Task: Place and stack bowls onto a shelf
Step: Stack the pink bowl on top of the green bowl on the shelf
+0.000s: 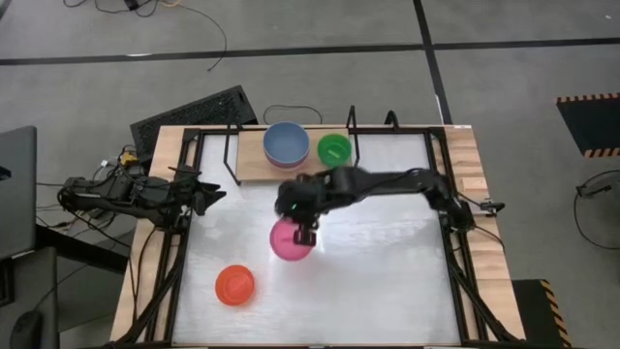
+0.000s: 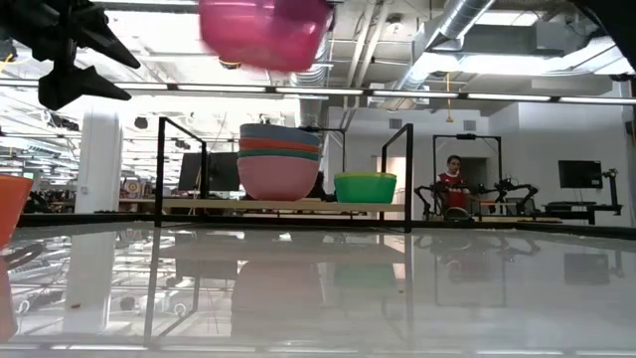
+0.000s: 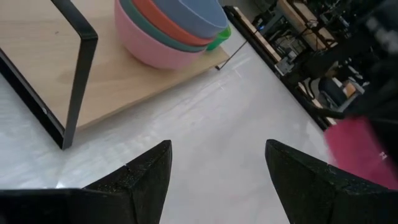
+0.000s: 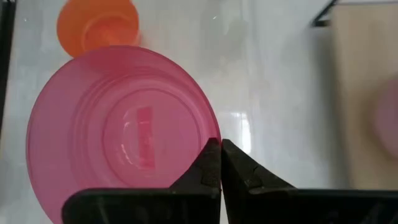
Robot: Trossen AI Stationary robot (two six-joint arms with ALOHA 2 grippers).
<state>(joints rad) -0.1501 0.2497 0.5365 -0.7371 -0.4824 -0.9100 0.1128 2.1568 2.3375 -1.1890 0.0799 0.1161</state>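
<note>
A: High view puts the right end effector (image 1: 306, 233) near the worktop (image 1: 387, 281) centre, its fingers pinched together on the rim of the magenta bowl (image 1: 290, 240). Where does the bowl sit relative to it?

B: It hangs at about seven o'clock from the fingers, gripped at its two o'clock edge. The low view shows it lifted clear of the worktop, higher than the stack.

A: And the target?

B: The shelf (image 1: 254, 165) lies at twelve o'clock, carrying a stack topped by the grey-blue bowl (image 1: 287, 143), with a lime bowl (image 1: 334, 148) at its three o'clock. An orange bowl (image 1: 234, 285) waits at seven o'clock.

A: How to carry well?

B: I'd judge a rim pinch lets the bowl swing, so move slowly, stay above the stack, centre it, then lower before releasing.

A: The left end effector (image 1: 208, 197)?

B: Parked at nine o'clock, fingers apart, holding nothing.
</note>
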